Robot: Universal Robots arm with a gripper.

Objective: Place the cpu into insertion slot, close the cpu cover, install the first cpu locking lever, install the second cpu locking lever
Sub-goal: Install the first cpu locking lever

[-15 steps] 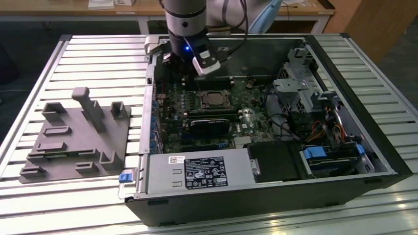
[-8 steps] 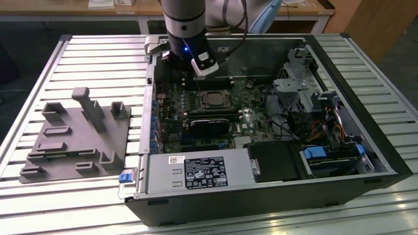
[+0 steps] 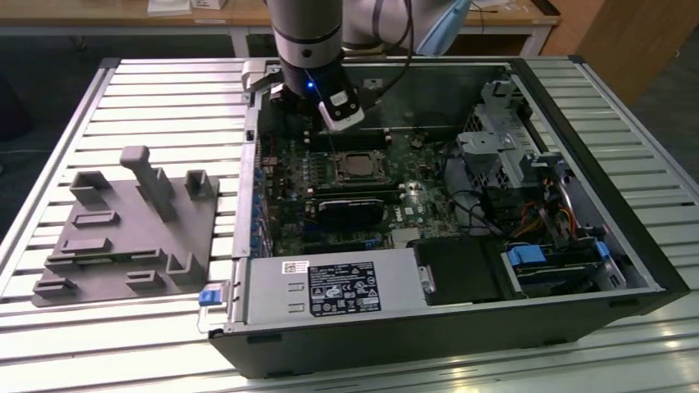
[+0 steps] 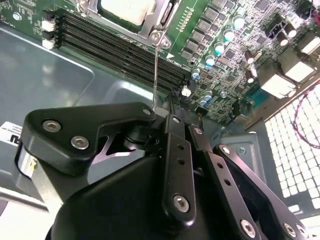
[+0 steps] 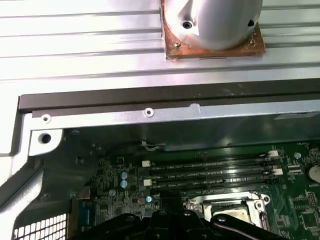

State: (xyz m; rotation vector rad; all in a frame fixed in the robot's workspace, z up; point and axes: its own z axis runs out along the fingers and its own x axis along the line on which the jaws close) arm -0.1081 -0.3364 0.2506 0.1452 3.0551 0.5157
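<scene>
The open computer case [image 3: 437,344] is lying on the slatted tabletop [image 3: 142,98], and the arm [image 3: 311,33] is reaching down into it over the green motherboard [image 3: 410,201]. The gripper [image 4: 167,112] is hovering just beside the bank of memory slots [image 4: 120,50], with the insertion slot [image 3: 356,167] near it. The cpu cover [image 4: 152,31] is lying flat over that slot. The cpu [image 4: 127,7] is sitting inside, its pale top showing through the cut-out. A thin locking lever [image 4: 156,70] is rising from the cover's corner, and its free end is reaching the gripper (the gripper is shut, but not holding it).

The danger is sitting in that lever. It looks slim and springy, so a loose or off-centre hold could be letting it slip and snap back. A push along the wrong arc could be bending it or missing its catch, leaving the cover unclamped and the cpu free to shift. A sideways slide could also be dragging the gripper across the memory slots or the small capacitors [image 4: 218,47] close by.
</scene>
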